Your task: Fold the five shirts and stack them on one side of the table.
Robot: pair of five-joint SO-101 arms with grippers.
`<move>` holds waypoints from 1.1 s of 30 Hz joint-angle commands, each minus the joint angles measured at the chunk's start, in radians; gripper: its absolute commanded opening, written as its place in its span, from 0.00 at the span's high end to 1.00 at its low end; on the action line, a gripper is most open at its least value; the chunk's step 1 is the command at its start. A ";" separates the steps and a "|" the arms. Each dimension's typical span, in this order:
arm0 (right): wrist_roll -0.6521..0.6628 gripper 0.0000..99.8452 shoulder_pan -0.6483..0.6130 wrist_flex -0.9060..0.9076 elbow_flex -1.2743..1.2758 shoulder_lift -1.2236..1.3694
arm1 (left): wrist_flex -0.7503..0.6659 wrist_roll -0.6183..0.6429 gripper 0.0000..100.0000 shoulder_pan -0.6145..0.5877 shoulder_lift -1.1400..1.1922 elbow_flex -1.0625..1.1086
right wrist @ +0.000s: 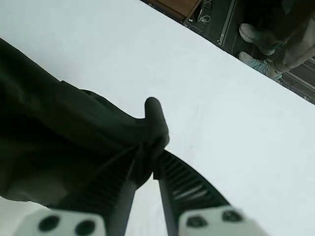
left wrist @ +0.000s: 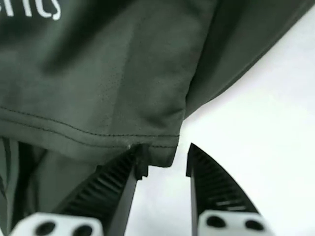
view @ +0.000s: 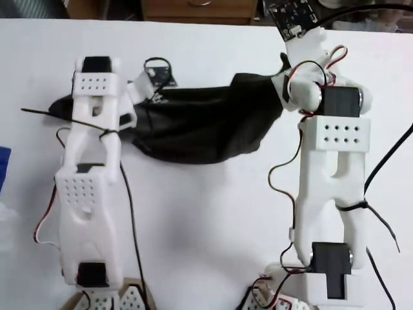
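Note:
A black shirt lies bunched and stretched across the far middle of the white table between the two arms. My right gripper is at its right end. In the right wrist view that gripper is shut on a raised fold of the shirt. My left gripper is at the shirt's left part. In the left wrist view it stands open, and a stitched hem corner of the shirt rests at the tips, touching one finger.
A blue item shows at the table's left edge. Wooden furniture stands beyond the far edge. Black cables run along both arms. Bare table spreads in front of the shirt between the arms.

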 commanded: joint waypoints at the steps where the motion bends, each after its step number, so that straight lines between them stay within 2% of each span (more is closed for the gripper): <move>1: 0.008 0.98 0.010 0.005 -0.037 -0.004 | 0.000 -0.031 0.84 0.020 -0.038 -0.012; 7: 0.008 0.98 0.012 0.008 -0.037 -0.005 | -0.127 -0.034 0.84 0.018 0.040 -0.013; 11: 0.008 0.98 0.012 0.036 -0.038 -0.008 | -0.138 -0.034 0.85 0.015 0.072 -0.013; 16: 0.008 0.98 0.012 0.041 -0.040 -0.008 | -0.170 -0.031 0.99 -0.003 0.081 -0.018; 20: 0.008 0.98 0.012 0.047 -0.035 -0.008 | -0.127 -0.015 0.98 -0.026 0.081 -0.151; 25: 0.000 0.98 0.005 0.053 -0.040 -0.010 | 0.014 -0.012 0.98 -0.035 0.083 -0.358; 33: -0.002 0.98 0.007 0.054 -0.052 -0.111 | 0.021 0.046 0.98 -0.092 0.020 -0.489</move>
